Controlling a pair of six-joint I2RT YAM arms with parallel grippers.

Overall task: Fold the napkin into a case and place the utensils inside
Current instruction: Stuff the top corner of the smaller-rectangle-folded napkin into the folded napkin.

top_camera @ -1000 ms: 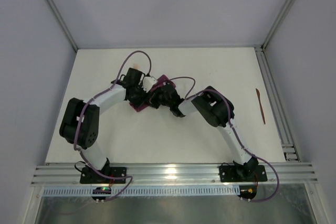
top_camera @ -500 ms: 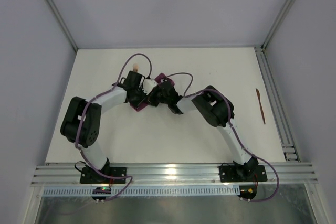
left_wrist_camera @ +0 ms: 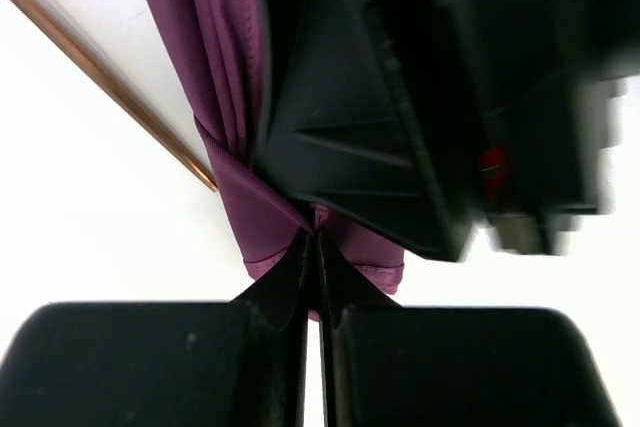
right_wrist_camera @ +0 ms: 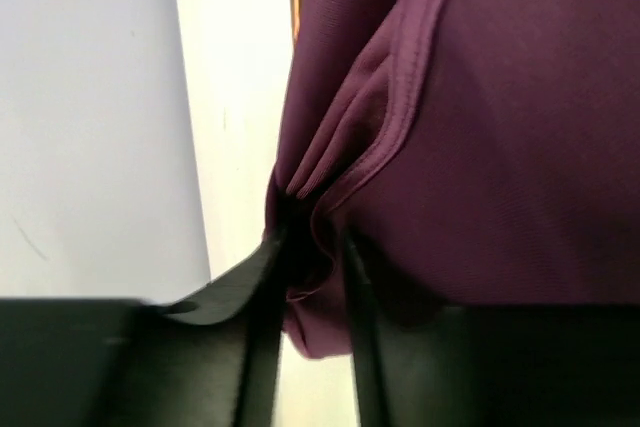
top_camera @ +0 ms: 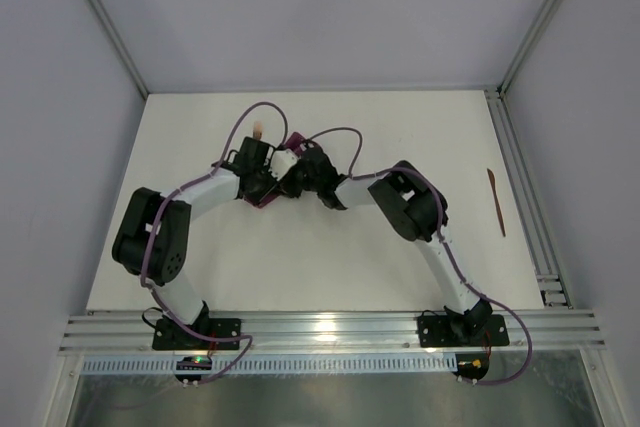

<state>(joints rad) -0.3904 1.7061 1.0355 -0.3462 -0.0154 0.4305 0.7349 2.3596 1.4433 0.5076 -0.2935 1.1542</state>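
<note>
The napkin (right_wrist_camera: 500, 147) is bunched into a narrow, creased strip on the counter (top_camera: 330, 257), left of centre and toward the far side. From above it is mostly hidden by the two wrists that meet over it. The left claw (left_wrist_camera: 316, 247) is pinched almost closed on the hem at one end of the strip, with a thin fold of cloth caught between its tips. The right claw (right_wrist_camera: 308, 247) is narrow too, but opening, with a pleat of the same cloth loose between its fingers. In the left wrist view, its black body sits directly over the napkin. The fork (top_camera: 258, 130) lies just beside the napkin on its left. Its pale head points far and the tip of its copper handle is at the cloth's edge. The second utensil (top_camera: 497, 202) lies well apart, near the counter's right edge.
</note>
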